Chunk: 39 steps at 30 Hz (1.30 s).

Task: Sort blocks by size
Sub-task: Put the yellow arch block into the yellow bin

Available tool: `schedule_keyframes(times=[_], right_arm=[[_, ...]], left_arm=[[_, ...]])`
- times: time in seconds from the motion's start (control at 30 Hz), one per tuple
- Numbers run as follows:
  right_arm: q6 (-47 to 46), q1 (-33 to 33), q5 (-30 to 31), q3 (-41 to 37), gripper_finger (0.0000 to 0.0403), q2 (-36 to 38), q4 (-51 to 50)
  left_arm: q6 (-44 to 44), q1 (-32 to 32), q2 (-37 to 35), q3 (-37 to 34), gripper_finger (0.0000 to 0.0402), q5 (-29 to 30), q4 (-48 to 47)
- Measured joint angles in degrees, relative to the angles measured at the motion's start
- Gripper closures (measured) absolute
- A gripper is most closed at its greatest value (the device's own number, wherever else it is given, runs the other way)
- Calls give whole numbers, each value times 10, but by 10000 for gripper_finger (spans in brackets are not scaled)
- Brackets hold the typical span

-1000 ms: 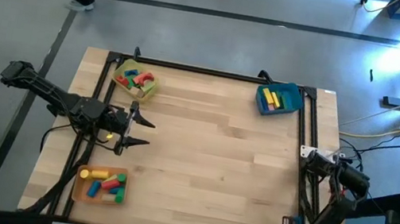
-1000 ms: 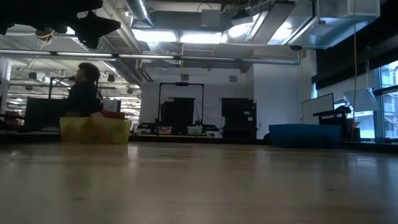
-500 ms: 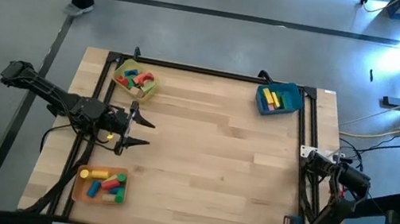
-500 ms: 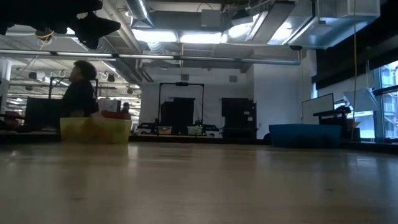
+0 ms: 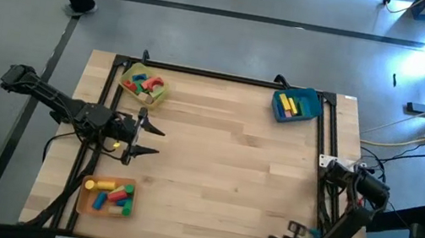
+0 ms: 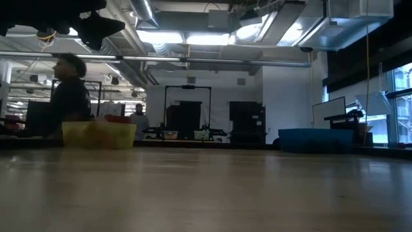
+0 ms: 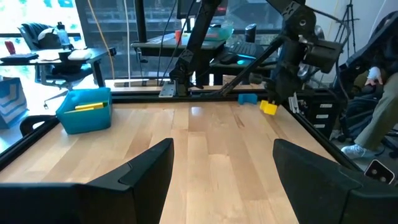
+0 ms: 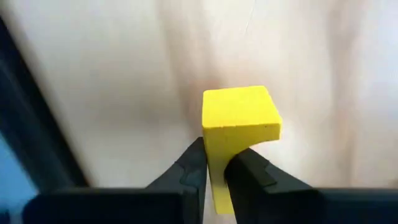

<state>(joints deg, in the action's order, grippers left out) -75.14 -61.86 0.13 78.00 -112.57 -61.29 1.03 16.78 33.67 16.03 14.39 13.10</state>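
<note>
Gripping a yellow block point(image 8: 239, 134) between closed fingers, the right gripper point(image 8: 214, 171) sits at the table's point(image 5: 222, 163) near edge (left gripper point(image 5: 149, 141) spread, idle).

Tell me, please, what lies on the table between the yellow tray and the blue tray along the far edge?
Nothing: the high view shows only bare wood between the yellow tray and the blue tray.

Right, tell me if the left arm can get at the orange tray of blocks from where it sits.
Probably yes. The left hand hangs open high over bare wood, short of the orange tray on its own side of the table, with nothing between them.
</note>
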Motion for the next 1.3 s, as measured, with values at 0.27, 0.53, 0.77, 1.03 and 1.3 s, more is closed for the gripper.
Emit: schedule_keyframes(times=[0.27, 0.53, 0.77, 1.03, 1.3], right_arm=[[58, 103, 303, 31, 369, 0, 12], [230, 236, 458, 31, 359, 0, 92], [462, 362, 392, 31, 368, 0, 226], [711, 508, 285, 31, 361, 0, 432], [816, 627, 140, 31, 366, -14, 637]], left_arm=[[0, 0, 0, 0, 141, 0, -1], [6, 0, 0, 0, 141, 0, -1], [-2, 0, 0, 0, 141, 0, 0], [-1, 0, -8, 15, 141, 0, -7], [-2, 0, -37, 38, 141, 0, -5]])
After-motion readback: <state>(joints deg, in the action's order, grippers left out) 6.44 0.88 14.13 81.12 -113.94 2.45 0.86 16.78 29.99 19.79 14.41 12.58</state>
